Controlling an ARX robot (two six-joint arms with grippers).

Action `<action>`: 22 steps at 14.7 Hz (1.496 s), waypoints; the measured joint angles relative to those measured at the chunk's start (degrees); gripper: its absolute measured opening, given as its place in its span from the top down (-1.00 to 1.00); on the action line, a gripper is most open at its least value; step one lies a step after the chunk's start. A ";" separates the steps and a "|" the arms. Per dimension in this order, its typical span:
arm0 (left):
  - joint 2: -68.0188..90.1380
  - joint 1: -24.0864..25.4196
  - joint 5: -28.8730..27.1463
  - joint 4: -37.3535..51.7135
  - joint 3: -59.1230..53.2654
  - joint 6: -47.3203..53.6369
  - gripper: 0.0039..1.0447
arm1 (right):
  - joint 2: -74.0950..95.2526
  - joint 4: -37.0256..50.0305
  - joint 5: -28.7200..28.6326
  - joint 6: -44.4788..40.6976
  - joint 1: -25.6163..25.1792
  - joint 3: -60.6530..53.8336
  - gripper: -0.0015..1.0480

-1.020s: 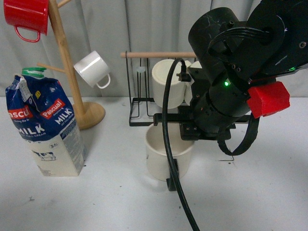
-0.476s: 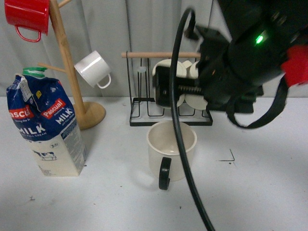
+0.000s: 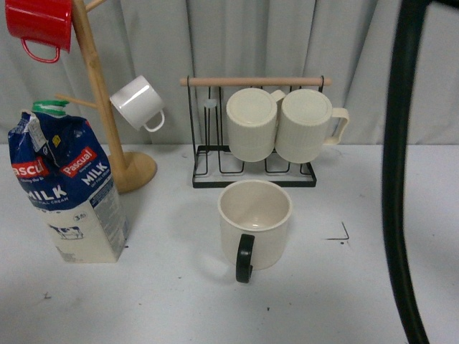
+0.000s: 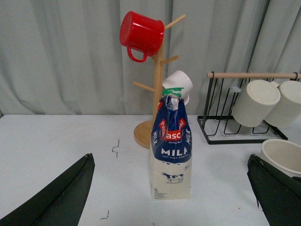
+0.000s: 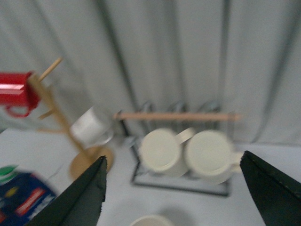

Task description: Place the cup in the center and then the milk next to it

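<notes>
The cup, wide and cream with a black loop handle turned toward me, stands upright on the white table just in front of the wire rack. Nothing touches it. Its rim also shows in the left wrist view and the blurred right wrist view. The milk, a blue and white carton with a green cap, stands at the table's left. My left gripper is open, facing the milk from a distance. High above the table, my right gripper is open and empty. Neither gripper shows in the front view.
A wooden mug tree behind the milk carries a red mug and a small white mug. The black wire rack holds two ribbed cream mugs. A black cable hangs at the right.
The right arm, low over the cup a second ago, has lifted up and out of the front view, leaving the cup standing free. The milk has not moved.
</notes>
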 joint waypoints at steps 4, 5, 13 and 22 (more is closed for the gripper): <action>0.00 0.00 -0.07 0.00 0.00 0.00 -0.88 | -24.55 9.14 10.84 -8.35 -8.81 -24.59 0.01; 0.00 0.00 -0.04 0.00 0.00 0.02 -0.88 | -28.50 9.16 10.38 -8.76 -10.05 -28.63 0.15; 0.00 0.09 -0.07 0.00 0.00 0.00 -0.88 | -48.68 4.24 -2.64 -10.32 -22.10 -45.00 0.96; 0.00 0.09 -0.04 0.00 0.00 0.00 -0.88 | -63.39 -4.79 -3.32 -10.34 -21.68 -49.44 0.96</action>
